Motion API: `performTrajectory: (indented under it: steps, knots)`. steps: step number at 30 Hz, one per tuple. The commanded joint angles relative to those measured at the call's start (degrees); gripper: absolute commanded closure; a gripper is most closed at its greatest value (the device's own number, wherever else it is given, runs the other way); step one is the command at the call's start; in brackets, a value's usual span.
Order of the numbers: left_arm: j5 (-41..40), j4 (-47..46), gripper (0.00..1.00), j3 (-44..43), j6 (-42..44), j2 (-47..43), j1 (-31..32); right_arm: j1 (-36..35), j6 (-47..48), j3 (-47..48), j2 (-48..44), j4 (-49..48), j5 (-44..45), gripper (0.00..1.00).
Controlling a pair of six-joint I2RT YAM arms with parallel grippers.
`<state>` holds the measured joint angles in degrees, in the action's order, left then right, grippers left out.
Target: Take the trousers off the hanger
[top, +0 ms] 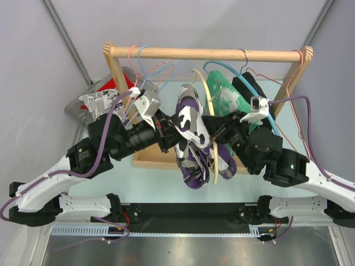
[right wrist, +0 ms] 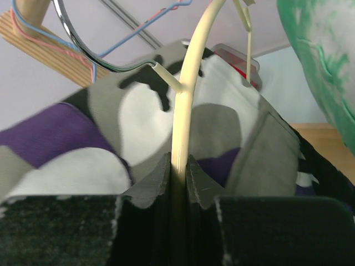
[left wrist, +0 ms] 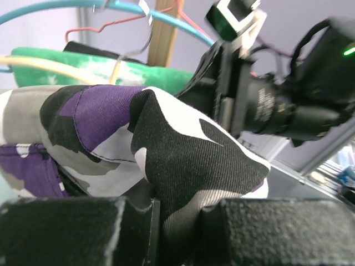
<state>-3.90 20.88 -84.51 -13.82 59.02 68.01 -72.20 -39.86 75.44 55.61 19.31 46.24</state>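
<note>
Close view from the left gripper [left wrist: 180,235]: its two black padded fingers [left wrist: 61,233] fill the bottom edge and pinch a fold of the trousers [left wrist: 166,144] between them. The trousers, camouflage in purple, black, white and grey, bulge up just above the fingers. Behind the trousers a cream hanger [left wrist: 55,65] crosses a green garment [left wrist: 138,75]. Above the trousers arc a blue hanger [left wrist: 33,13] and a thin red wire hanger [left wrist: 83,29], beside a wooden post [left wrist: 165,47]. Right of the trousers looms the black right arm [left wrist: 294,105], with a small white-cased camera [left wrist: 236,16] on top and a green light [left wrist: 349,51] glowing
</note>
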Motion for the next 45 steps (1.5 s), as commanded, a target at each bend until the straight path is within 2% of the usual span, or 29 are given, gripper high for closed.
performTrajectory:
  steps: [1,6,11,21,26,29,32,34,37,38,40,41,43,45]
  knots:
    - [5.2,-16.8,1.00,-11.0,-3.5,-4.4,0.2,0.4,0.0,-4.0,-2.5,3.0,3.1,1.00]
    - [4.1,-13.9,1.00,-15.9,-2.4,-4.1,0.2,0.5,0.0,-6.1,-3.4,2.6,2.1,1.00]
    - [5.8,-12.3,1.00,-25.3,-0.7,-2.3,0.2,0.4,0.8,-7.2,-3.2,0.8,0.6,1.00]
    - [1.3,-4.5,1.00,-41.4,9.2,-0.1,0.2,0.5,2.3,-6.3,-1.7,0.3,0.9,1.00]
    - [0.8,-4.0,1.00,-44.7,13.4,0.0,0.2,0.6,2.6,-6.3,-1.0,-0.1,1.0,1.00]
    - [-5.6,-3.1,1.00,-44.8,19.8,0.3,0.2,0.6,2.6,-6.2,-0.8,-0.4,0.7,1.00]
    - [-13.4,-2.2,1.00,-44.1,31.4,1.2,0.2,0.6,3.2,-6.3,-0.6,-0.7,0.3,1.00]
    - [-17.8,-2.7,1.00,-44.4,35.9,2.3,0.2,0.7,3.6,-6.3,-0.6,-0.5,0.3,1.00]
    - [-24.7,-4.1,1.00,-45.5,46.3,4.4,0.2,0.8,3.8,-6.4,-0.9,0.0,0.7,1.00]
    - [-29.4,-5.0,1.00,-44.8,52.5,5.0,0.2,0.8,3.9,-6.6,-1.1,0.0,0.8,1.00]
    - [-34.0,-8.8,1.00,-42.8,58.9,6.1,0.2,1.3,4.1,-7.1,-1.4,-0.2,0.6,1.00]
    - [-37.9,-10.9,1.00,-39.1,64.7,6.1,0.0,1.4,4.2,-7.1,-1.6,-0.5,0.5,1.00]
    - [-40.0,-16.8,1.00,-35.8,67.8,5.6,-0.3,1.8,4.3,-7.6,-1.6,-1.1,0.1,1.00]
    - [-39.3,-18.6,1.00,-33.0,66.0,3.9,-2.1,2.5,4.8,-8.0,-1.4,-2.0,-0.9,1.00]
